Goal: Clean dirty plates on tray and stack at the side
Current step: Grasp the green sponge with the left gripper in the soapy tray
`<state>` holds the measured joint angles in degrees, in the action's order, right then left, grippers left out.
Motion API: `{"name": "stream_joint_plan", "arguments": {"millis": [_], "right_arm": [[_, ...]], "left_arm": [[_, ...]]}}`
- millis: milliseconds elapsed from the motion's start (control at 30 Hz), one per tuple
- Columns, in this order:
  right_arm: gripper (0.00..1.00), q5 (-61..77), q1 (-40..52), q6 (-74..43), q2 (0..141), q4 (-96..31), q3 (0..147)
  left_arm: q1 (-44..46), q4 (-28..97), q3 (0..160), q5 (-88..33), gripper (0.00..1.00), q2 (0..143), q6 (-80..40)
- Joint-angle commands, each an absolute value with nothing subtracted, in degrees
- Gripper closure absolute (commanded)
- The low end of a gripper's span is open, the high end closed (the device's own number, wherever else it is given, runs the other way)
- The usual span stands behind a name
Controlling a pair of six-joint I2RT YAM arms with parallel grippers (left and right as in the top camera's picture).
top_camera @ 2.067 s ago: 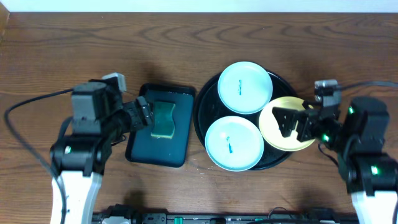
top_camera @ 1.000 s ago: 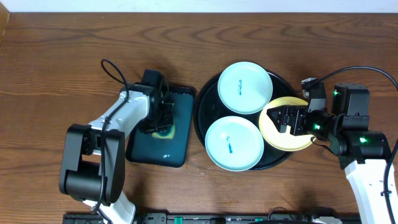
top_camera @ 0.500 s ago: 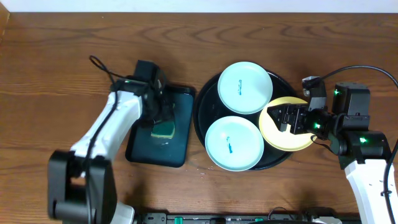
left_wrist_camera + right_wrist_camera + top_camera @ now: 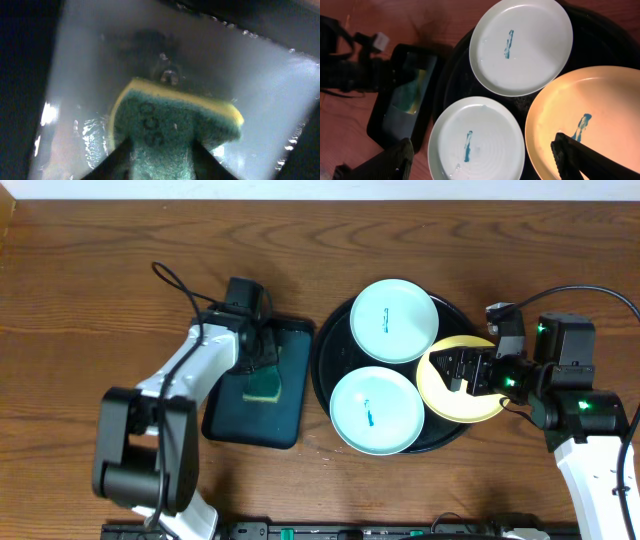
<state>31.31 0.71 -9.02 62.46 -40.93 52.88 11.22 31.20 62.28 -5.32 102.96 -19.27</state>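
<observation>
**Step in hand (judged): taking up the wet sponge before the first wipe.** The left tool (image 4: pixel 162 152) is reaching down into the teal rectangular tray (image 4: pixel 285 415). It is pinching the sponge (image 4: pixel 170 125) by its far end, and the foam appears to be narrowing between the fingers (image 4: pixel 119 159). For a good pick-up, the grip should be staying square across the sponge. The lift should be going straight up until the sponge is clearing the tray's rim, so that a flat face is left free for pressing on a plate. The right tool (image 4: pixel 452 370) is hanging with its jaws spread wide over the tray-centre side of the yellow plate (image 4: pixel 445 408), gripping nothing. It is well placed for steadying that plate during wiping.

**Containers.**
- **Bench** (image 4: pixel 120 260): it is carrying both trays side by side near its middle. No plate is standing on its bare wood yet.
- **Round black tray** (image 4: pixel 320 370): it is lying right of centre and holding all three plates. The far mint plate (image 4: pixel 393 320) is toward the bench's far edge, the near mint plate (image 4: pixel 376 410) is toward the near edge, and the yellow plate is toward the right edge.
- **Teal rectangular tray**: it is lying just left of the round one, its floor looking wet, and holding only the sponge.
- **Plates**: each one is showing a small teal smear (image 4: pixel 510 40) near its middle.
</observation>
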Motion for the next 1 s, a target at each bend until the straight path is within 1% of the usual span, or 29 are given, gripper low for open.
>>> {"name": "stream_joint_plan", "arguments": {"millis": [0, 67, 200, 233, 267, 300, 333, 433, 500, 633, 867, 933, 967], "right_arm": [[0.13, 31.51, 1.17, -9.85, 62.43, -40.49, 53.78], [0.13, 31.51, 1.17, -9.85, 62.43, -40.23, 53.78], [0.13, 31.53, 1.17, -9.89, 62.41, -39.27, 53.78], [0.13, 31.51, 1.17, -10.26, 62.41, -39.31, 53.78], [0.13, 31.53, 1.17, -10.28, 62.41, -39.42, 53.78], [0.13, 31.53, 1.17, -10.28, 62.41, -39.46, 53.78], [0.13, 31.55, 1.17, -10.28, 62.41, -39.53, 53.78], [0.14, 31.57, 1.17, -10.26, 62.41, -39.97, 53.78], [0.15, 31.53, 1.17, -10.20, 62.41, -40.60, 53.78], [0.16, 31.53, 1.17, -10.22, 62.41, -42.02, 53.78], [0.16, 31.24, 1.19, -9.58, 62.43, -43.48, 53.78], [0.16, 31.31, 1.19, -9.61, 62.43, -43.83, 53.78], [0.16, 31.29, 1.19, -9.58, 62.41, -44.21, 53.78]], "left_arm": [[11.49, 30.50, 61.98, -4.47, 0.90, 105.14, -19.20], [11.49, 30.50, 62.13, -4.47, 0.92, 105.03, -19.18], [11.49, 31.44, 63.68, -4.47, 0.93, 103.02, -19.16], [11.49, 31.88, 64.12, -4.47, 0.83, 102.13, -19.16], [11.49, 32.32, 64.34, -4.47, 0.51, 101.30, -19.18], [11.49, 32.93, 64.45, -4.47, 0.30, 100.51, -19.18], [11.49, 33.82, 64.47, -4.47, 0.29, 99.63, -19.18], [11.49, 38.26, 64.47, -4.47, 0.28, 96.99, -19.20], [11.49, 41.34, 64.47, -5.48, 0.29, 95.39, -19.20], [11.53, 44.31, 64.34, -6.85, 0.38, 94.37, -19.18], [11.60, 38.63, 59.37, -5.58, 0.38, 95.72, -18.74], [11.60, 37.54, 58.50, -3.66, 0.39, 96.75, -18.74], [11.60, 37.36, 58.39, -3.51, 0.41, 97.23, -18.74]]}}
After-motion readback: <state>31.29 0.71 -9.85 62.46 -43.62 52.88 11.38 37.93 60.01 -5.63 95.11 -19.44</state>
